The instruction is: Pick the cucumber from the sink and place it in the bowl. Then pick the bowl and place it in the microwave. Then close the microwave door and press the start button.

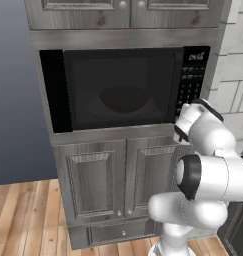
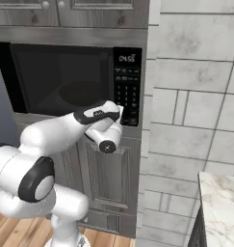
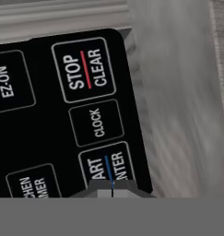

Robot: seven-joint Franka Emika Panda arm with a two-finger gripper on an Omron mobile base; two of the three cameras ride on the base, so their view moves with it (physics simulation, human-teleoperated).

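Observation:
The microwave (image 1: 128,87) is built into grey cabinetry, and the microwave door (image 1: 118,90) is closed. Through its dark glass the bowl (image 1: 124,98) shows dimly as a round shape inside. The cucumber is hidden and the sink is out of view. My gripper (image 3: 112,190) is shut, its tips pressed together against the lower edge of the start button (image 3: 106,166) on the button panel (image 2: 127,87). From the right base view the gripper (image 2: 121,112) touches the panel's lower part. A stop/clear button (image 3: 83,69) sits further right on the panel.
Grey cabinet doors (image 1: 95,177) stand below the microwave, with more cabinets (image 1: 123,10) above it. A pale tiled wall (image 2: 195,106) runs to the right. A marble counter corner (image 2: 219,202) sits at the lower right. The wooden floor (image 1: 23,220) lies at the left.

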